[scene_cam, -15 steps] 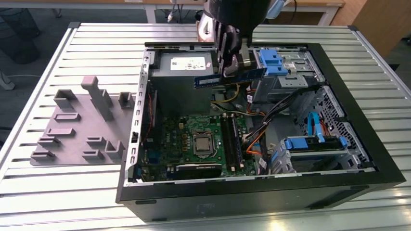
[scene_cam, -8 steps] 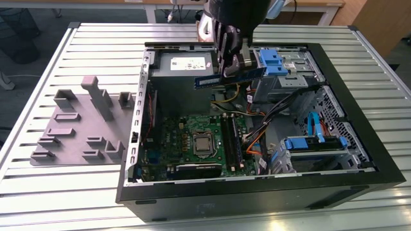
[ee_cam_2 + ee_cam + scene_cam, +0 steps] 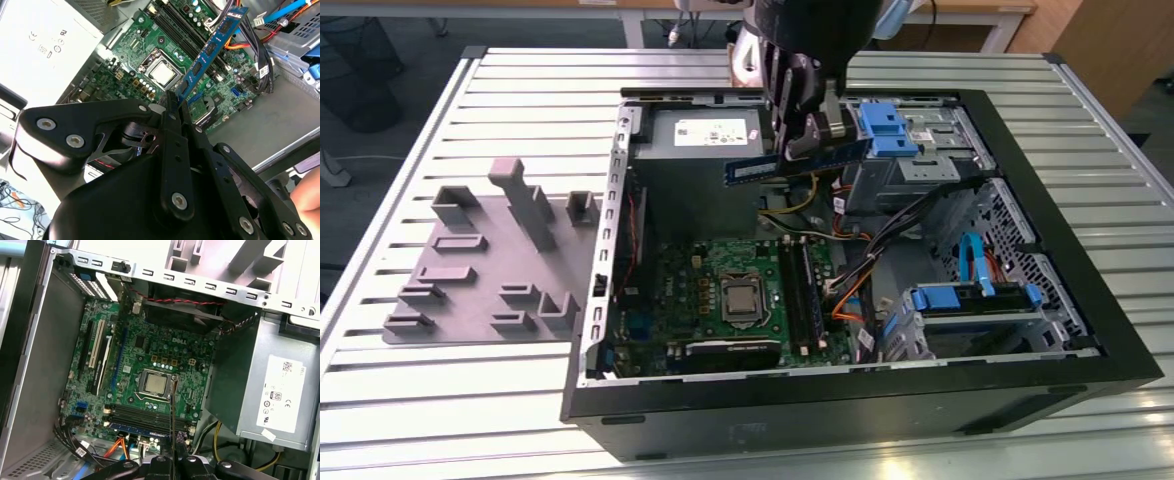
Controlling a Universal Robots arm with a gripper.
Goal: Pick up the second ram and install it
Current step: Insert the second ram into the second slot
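Hand (image 3: 817,140) pinching second ram (image 3: 790,162) near its middle; stick held edgewise, clear above green motherboard (image 3: 720,290) inside open computer case (image 3: 1067,370); gray holder tray (image 3: 480,260) on bench.

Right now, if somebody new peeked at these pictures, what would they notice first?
Probably the open computer case on the slatted table, with its green motherboard showing inside. Above it, the gripper holds a blue memory stick in the air. A gray plastic tray sits beside the case, toward the exterior view's left.
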